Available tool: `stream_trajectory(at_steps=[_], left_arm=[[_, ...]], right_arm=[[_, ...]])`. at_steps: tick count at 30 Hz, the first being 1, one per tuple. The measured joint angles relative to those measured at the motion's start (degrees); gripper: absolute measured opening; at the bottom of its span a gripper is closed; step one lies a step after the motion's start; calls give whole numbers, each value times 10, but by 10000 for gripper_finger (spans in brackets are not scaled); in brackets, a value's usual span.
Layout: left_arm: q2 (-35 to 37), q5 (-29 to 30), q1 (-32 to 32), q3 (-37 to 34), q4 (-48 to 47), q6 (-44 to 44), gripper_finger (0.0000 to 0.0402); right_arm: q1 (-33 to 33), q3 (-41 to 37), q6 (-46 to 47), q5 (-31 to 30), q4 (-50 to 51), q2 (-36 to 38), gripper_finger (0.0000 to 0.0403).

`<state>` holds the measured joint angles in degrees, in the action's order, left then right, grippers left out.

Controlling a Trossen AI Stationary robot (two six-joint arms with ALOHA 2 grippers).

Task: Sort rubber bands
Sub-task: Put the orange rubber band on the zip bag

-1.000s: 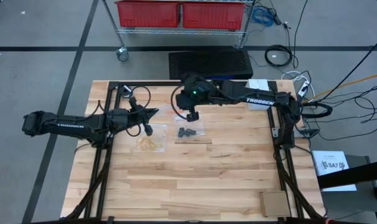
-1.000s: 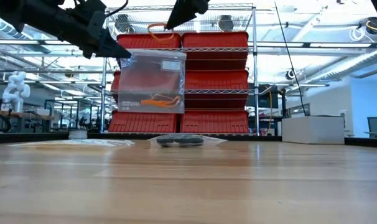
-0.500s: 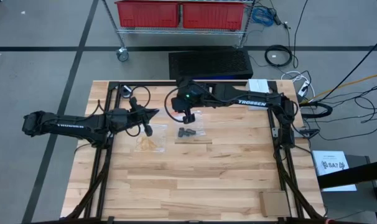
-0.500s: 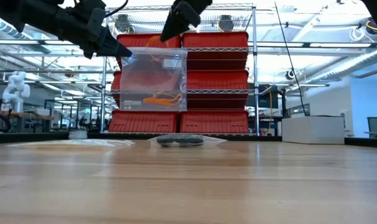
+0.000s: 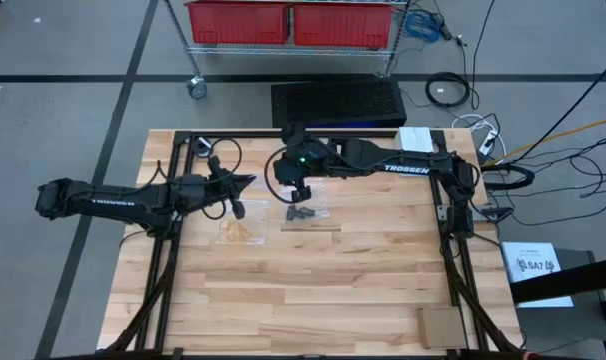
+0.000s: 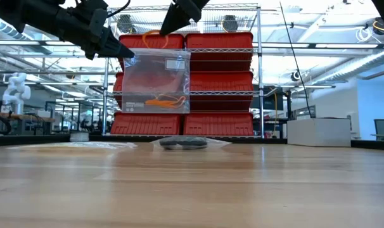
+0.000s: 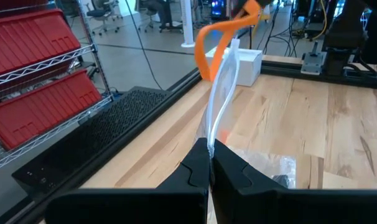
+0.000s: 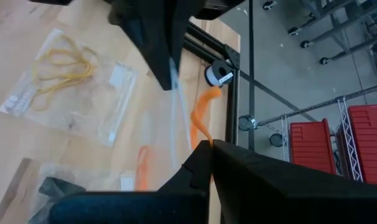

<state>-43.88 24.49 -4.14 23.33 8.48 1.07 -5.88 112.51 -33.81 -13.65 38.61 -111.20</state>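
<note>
On the table nearest you, yellow bands (image 5: 241,231) and black bands (image 5: 301,214) lie bagged, done. Behind and above them, your left pincer (image 6: 125,54) is clamped on the clear bag (image 6: 155,81) of orange bands (image 6: 163,101); right pincer (image 6: 163,30) pinches one orange band (image 6: 155,33) above it, not yet in.

"TROSSEN" on right arm (image 5: 403,167); "SA7" on floor sheet (image 5: 535,265).

In the high view the clear bag (image 6: 155,81) held up above the table (image 5: 313,290) is too faint to see; the right arm hides the orange rubber band (image 8: 203,118).
</note>
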Motion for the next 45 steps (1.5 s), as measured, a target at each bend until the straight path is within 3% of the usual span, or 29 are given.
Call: stream_trajectory(at_steps=[17,37,45], left_arm=[[0,0,0,0,-2,0,4],[0,0,0,0,-4,0,4],[0,-3,0,-1,-1,0,4]], right_arm=[[23,0,-12,-39,-3,1,0],[17,0,-10,-40,15,-3,0],[9,1,8,-13,35,-14,0]])
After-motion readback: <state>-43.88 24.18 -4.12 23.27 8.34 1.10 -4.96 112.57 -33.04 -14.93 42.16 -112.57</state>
